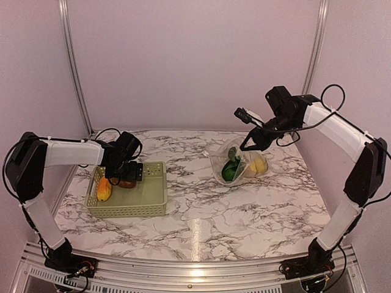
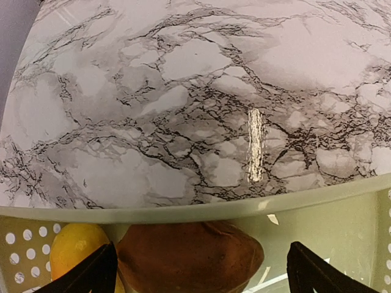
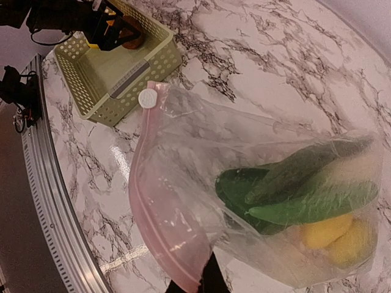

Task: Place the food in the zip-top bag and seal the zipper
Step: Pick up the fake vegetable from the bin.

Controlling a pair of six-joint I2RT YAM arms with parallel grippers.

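Top view: right gripper [image 1: 252, 141] holds zip-top bag [image 1: 238, 163] by rim, just right of table's centre; left gripper [image 1: 125, 174] low in basket [image 1: 153, 204].
Left wrist: fingers [image 2: 91, 274] spread, straddling brown potato [image 2: 189, 256]. Likely light, rigid; base cut off.
Right wrist: fingers [image 3: 208, 278] pinch pink zipper [image 3: 142, 195]. Film floppy, slippery. Cucumber [image 3: 317, 204] inside. Fingertips mostly hidden.

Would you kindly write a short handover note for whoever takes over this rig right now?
Left pincer: open, down in the basket, fingers either side of the potato, not closed on it.
Right pincer: shut on the bag at its pink zipper, holding the mouth up; it looks open.
Done: green pieces and yellow ones are in the bag.
Left: move the potato and the yellow fruit from basket to bag, then seal the zipper.
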